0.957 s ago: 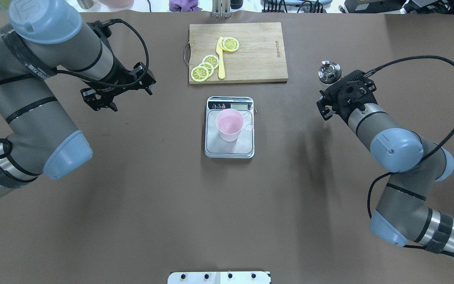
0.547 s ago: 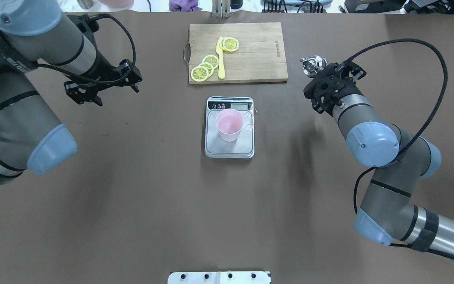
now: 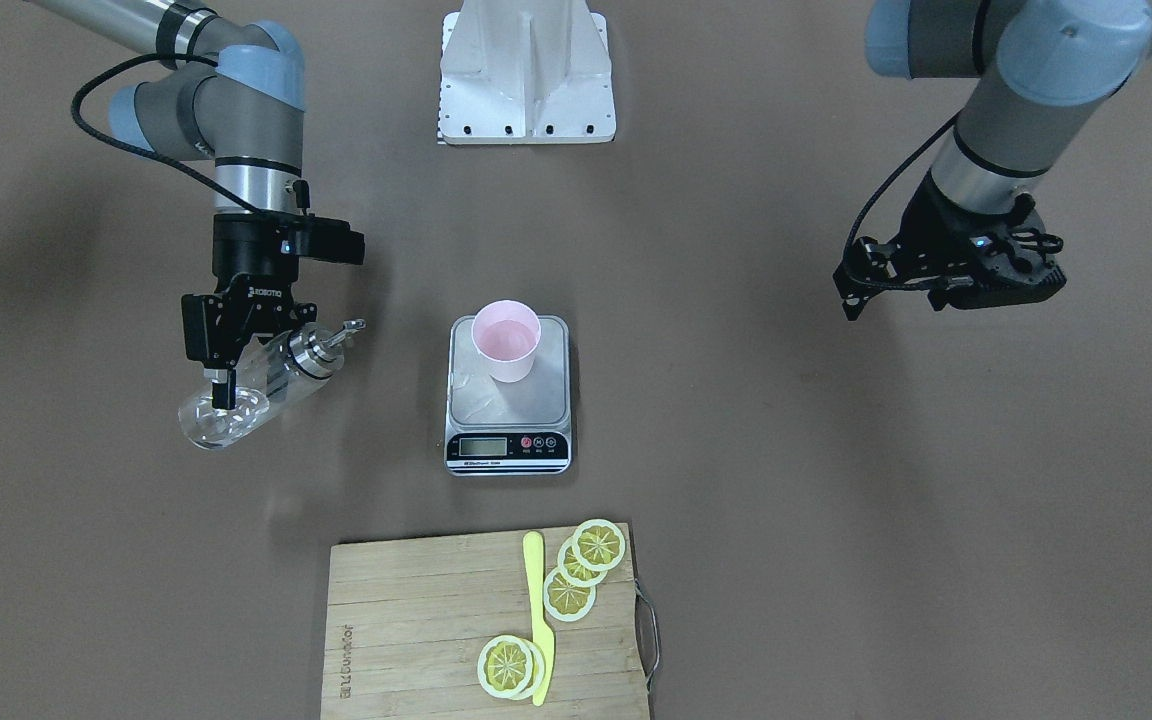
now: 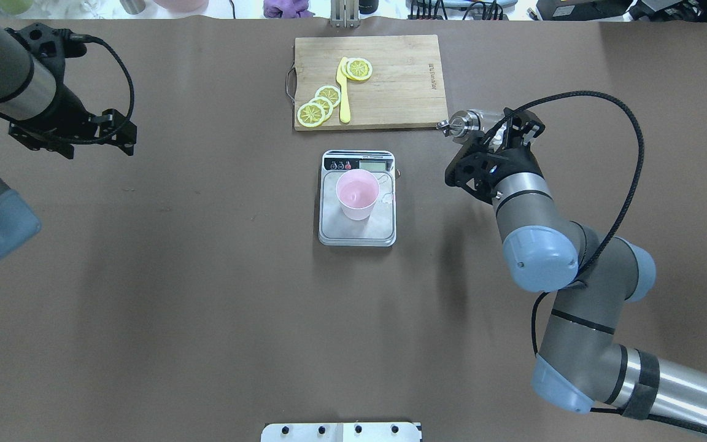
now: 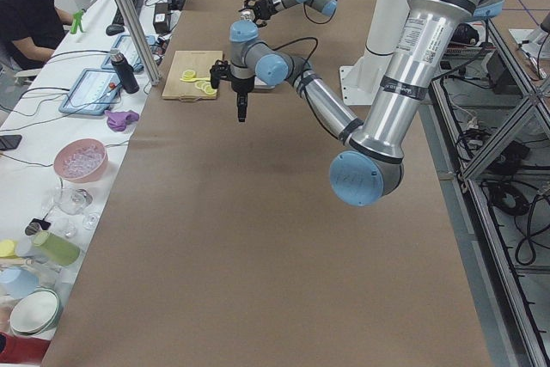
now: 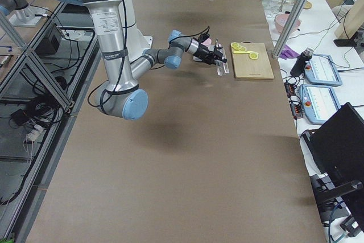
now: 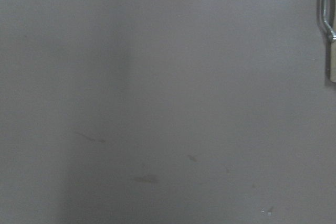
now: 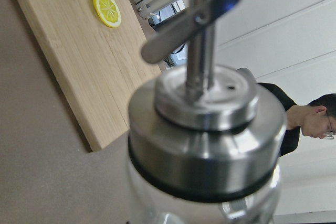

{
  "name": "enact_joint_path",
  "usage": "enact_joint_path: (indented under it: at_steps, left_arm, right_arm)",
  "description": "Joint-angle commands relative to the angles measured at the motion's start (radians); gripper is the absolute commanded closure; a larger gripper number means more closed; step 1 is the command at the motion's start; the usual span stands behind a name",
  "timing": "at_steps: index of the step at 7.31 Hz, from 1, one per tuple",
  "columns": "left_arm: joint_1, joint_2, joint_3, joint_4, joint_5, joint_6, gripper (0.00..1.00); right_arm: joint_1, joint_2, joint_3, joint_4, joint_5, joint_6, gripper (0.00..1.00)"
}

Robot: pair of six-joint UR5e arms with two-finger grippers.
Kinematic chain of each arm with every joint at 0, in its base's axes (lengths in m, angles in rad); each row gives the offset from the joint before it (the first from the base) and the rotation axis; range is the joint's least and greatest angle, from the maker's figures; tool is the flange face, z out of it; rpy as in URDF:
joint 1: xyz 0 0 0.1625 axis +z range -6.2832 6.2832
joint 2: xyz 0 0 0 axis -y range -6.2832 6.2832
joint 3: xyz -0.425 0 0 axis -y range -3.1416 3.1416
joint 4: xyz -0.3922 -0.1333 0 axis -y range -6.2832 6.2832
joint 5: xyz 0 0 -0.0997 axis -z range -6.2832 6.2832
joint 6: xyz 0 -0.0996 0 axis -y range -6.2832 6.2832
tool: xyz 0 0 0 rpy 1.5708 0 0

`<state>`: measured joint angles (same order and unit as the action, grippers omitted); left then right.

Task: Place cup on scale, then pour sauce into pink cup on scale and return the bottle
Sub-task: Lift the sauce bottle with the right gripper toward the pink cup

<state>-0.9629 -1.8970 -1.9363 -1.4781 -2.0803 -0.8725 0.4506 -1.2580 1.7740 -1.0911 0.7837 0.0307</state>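
Observation:
The pink cup (image 4: pixel 358 193) (image 3: pixel 506 340) stands upright on the silver plate of the scale (image 4: pixel 359 232) (image 3: pixel 508 412) at the table's middle. My right gripper (image 4: pixel 501 132) (image 3: pixel 234 385) is shut on the clear glass bottle (image 4: pixel 490 115) (image 3: pixel 236 410) (image 6: pixel 222 68). It holds the bottle tilted almost onto its side, off to the right of the scale and apart from it, with the chrome spout (image 4: pixel 461 123) (image 8: pixel 205 124) pointing toward the scale's side. My left gripper (image 4: pixel 99 147) (image 3: pixel 891 300) hangs open and empty over bare table at the far left.
A wooden cutting board (image 4: pixel 402 80) (image 3: pixel 416 620) with lemon slices (image 4: pixel 320 104) and a yellow knife (image 4: pixel 343 92) lies just beyond the scale, close to the bottle's spout. A person sits past the table's far edge in the right wrist view.
My right gripper carried the bottle left toward the scale and tipped it about a third of a right angle further over. The left arm drew back to the left, still open.

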Motion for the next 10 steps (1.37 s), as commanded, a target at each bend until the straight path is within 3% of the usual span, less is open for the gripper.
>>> enact_joint_path:
  at_steps: [1,6,10]
  left_arm:
    - [-0.065,0.051,0.008,0.001,-0.006,0.148,0.01]
    - [-0.083,0.073,0.01,0.001,0.008,0.179,0.01]
    - [-0.092,0.101,0.019,-0.002,0.025,0.179,0.01]
  right_arm:
    - [-0.064,0.052,0.004,-0.136,-0.122,-0.037,1.0]
    - [-0.122,0.072,-0.024,-0.223,-0.28,-0.17,1.0]
    - [-0.133,0.184,-0.047,-0.392,-0.319,-0.233,1.0]
